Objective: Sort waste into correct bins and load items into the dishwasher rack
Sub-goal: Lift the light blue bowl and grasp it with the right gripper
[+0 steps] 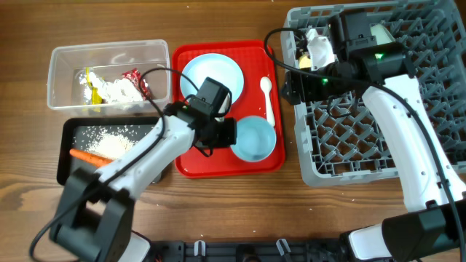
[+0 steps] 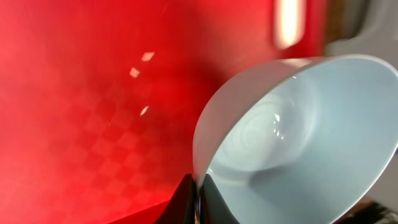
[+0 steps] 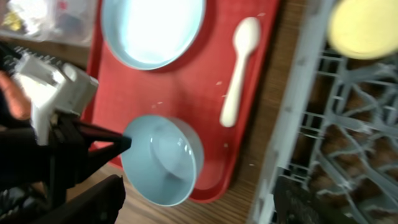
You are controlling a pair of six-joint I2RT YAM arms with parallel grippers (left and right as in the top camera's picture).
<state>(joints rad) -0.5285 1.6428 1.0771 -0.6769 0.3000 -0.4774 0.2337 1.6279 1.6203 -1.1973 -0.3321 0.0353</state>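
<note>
- Two claws to account for: left claw pinched narrow on the left-hand rim of a light blue bowl; right claw spread wide, holding nothing, hanging at the left edge of the rack.
- From the left wrist: bowl wall nipped between the two fingers at the bottom of the frame, bowl tipped, mouth turned toward the right of the frame.
- Sits at the lower right corner of the red tray, near the middle of the overhead frame; cannot tell whether fully clear of the tray or only tilted on it.
- Also on the tray: plate at its upper left, white spoon lying lengthwise along its right side, scoop end toward the top of the frame.
- Already in the rack, toward the top of the frame: a yellow cup.
- At the left of the frame: clear tub with wrappers and tissue; below it, black tub with rice grains and a carrot.
- Probably the step in hand: moving the bowl into the rack.
- Turns on one relation: rack straight to the right of the bowl in the overhead frame, just past the tray's right edge, bowl on the rack side of the left claw, so a rightward carry leads with the bowl.
- Nearer the rack by far: the right arm; grip, though, belongs to the left.
- Worth watching: a one-sided pinch on a thin rim, apt to let the bowl swing or slip.
</note>
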